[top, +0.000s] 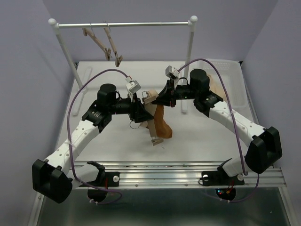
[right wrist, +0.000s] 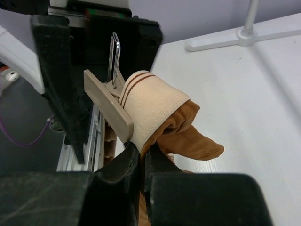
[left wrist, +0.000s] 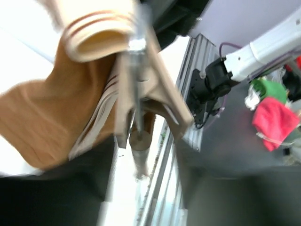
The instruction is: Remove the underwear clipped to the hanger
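The rust-brown underwear (top: 163, 123) hangs above the table centre, its pale striped waistband (right wrist: 150, 103) caught in the hanger's clip (right wrist: 106, 106). The light-wood hanger (top: 154, 134) slants down beside it. My right gripper (top: 168, 98) is shut on the fabric just under the waistband, seen close in the right wrist view (right wrist: 142, 157). My left gripper (top: 141, 110) sits around the clip (left wrist: 150, 94), its fingers (left wrist: 56, 188) open on either side of the clip's two wings. The underwear (left wrist: 37, 117) fills the left of that view, blurred.
A white clothes rack (top: 122, 24) stands at the back with two wooden hangers (top: 106, 44) on it; its foot (right wrist: 244, 35) lies behind the underwear. A clear bin (top: 233, 80) holds pale cloth at the right. A metal rail (top: 178, 169) runs along the near edge.
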Tool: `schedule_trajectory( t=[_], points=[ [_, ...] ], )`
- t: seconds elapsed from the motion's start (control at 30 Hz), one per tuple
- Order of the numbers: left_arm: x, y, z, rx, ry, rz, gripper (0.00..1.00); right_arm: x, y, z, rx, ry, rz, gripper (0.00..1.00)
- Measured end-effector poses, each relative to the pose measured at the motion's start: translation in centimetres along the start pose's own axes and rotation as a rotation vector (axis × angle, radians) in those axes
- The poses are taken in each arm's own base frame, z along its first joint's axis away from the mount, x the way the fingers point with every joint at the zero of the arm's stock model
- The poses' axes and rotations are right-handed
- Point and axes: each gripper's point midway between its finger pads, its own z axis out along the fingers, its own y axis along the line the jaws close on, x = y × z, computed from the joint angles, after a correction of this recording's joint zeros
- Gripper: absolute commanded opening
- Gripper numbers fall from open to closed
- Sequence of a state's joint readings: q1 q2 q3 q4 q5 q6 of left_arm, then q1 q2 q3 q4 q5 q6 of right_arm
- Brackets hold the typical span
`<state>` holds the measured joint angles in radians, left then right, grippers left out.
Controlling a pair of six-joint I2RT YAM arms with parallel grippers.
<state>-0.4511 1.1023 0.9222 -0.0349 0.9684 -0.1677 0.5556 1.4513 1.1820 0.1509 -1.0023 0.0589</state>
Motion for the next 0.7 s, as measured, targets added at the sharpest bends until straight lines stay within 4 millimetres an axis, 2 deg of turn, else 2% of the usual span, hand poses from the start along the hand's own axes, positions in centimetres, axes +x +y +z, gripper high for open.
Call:
schedule_trajectory(
  t=[0.03, 0.07, 0.33, 0.53, 0.6, 0.7],
  points=[
    [0.1, 0.3, 0.1, -0.019, 0.002, -0.021, 0.95, -0.1, -0.2, -0.1, 0.021, 0.0, 0.0, 0.01],
    [0.3, 0.7, 0.2, -0.032, 0.007, -0.038, 0.99, -0.2, -0.3, -0.2, 0.034, -0.002, -0.005, 0.01],
    [1.7, 3.3, 0.4, -0.158, 0.042, -0.132, 0.99, -3.0, -0.1, -2.0, 0.155, -0.046, -0.082, 0.01],
    [2.0, 4.5, -0.2, -0.247, 0.042, -0.125, 0.99, -2.4, -1.0, -2.8, 0.214, -0.024, -0.044, 0.01],
    [1.4, 4.2, -0.9, -0.276, 0.02, -0.094, 0.99, -1.9, -1.3, -3.2, 0.23, -0.01, -0.022, 0.01],
    [-0.8, 2.4, -2.5, -0.289, -0.062, 0.017, 0.99, -1.5, -1.4, -3.4, 0.233, 0.003, -0.003, 0.01]
  ],
)
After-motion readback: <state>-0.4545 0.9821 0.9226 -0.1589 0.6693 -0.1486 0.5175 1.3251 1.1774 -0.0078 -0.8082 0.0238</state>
